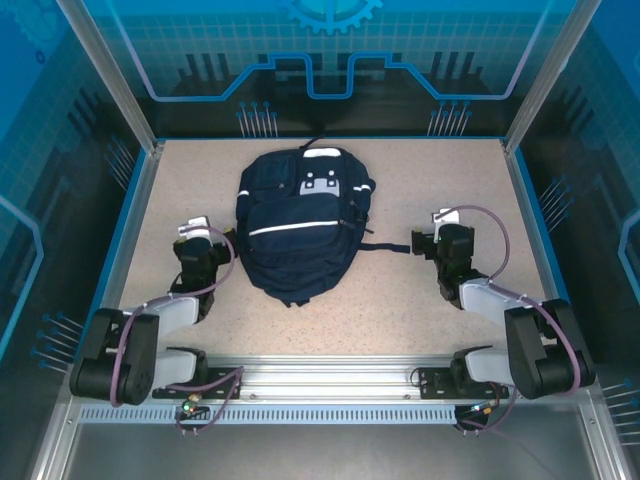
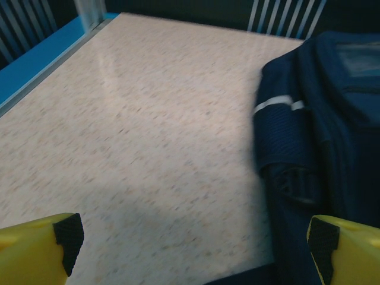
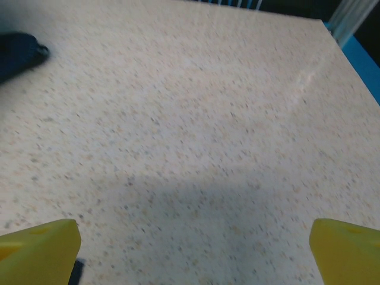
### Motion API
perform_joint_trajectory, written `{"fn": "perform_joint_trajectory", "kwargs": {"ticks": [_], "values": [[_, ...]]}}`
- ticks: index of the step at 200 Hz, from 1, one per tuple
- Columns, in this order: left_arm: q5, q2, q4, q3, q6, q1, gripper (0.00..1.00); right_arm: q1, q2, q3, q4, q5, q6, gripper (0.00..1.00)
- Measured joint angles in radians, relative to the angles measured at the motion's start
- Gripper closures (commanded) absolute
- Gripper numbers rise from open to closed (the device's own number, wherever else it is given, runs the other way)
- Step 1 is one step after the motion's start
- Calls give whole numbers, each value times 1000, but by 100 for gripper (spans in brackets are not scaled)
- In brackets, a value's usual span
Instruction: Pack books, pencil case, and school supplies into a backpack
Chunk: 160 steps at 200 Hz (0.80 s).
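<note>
backpack (image 1: 300,225) lies flat on its back mid-worktop (image 1: 400,310), top toward the far wall, white stripe across the front. left hand (image 2: 195,240) sits low just beside the bag's left side, fingers wide apart, nothing between them. right hand (image 3: 195,240) is near the other side, also spread wide and empty, over bare worktop. a dark strap (image 1: 385,247) trails out toward it.

the bag looks closed and slack; whether the books are already inside i cannot tell.

risks from here:
- limp fabric: a one-handed tug on a flap or zip would likely drag the whole bag across the worktop instead of opening it, so the other hand should pin it.
- the left hand's inner finger is close to the side pocket and could snag the cloth when the arm lifts.
- the loose strap could catch on the right hand as it reaches in.
</note>
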Motion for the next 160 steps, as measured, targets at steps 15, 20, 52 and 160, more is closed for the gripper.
{"fn": "perform_joint_trajectory", "kwargs": {"ticks": [15,20,52,160], "values": [[42,37,72,0,24,0,1,-5,8,-12,61,-30,-15,0],[51,50,93,0,31,0,1,-7,15,-16,83,-41,-21,0],[77,178,225,1,58,0,1,-24,109,-21,213,-85,-32,0],[88,275,224,81,75,6,1,-48,204,-13,278,-93,-14,0]]}}
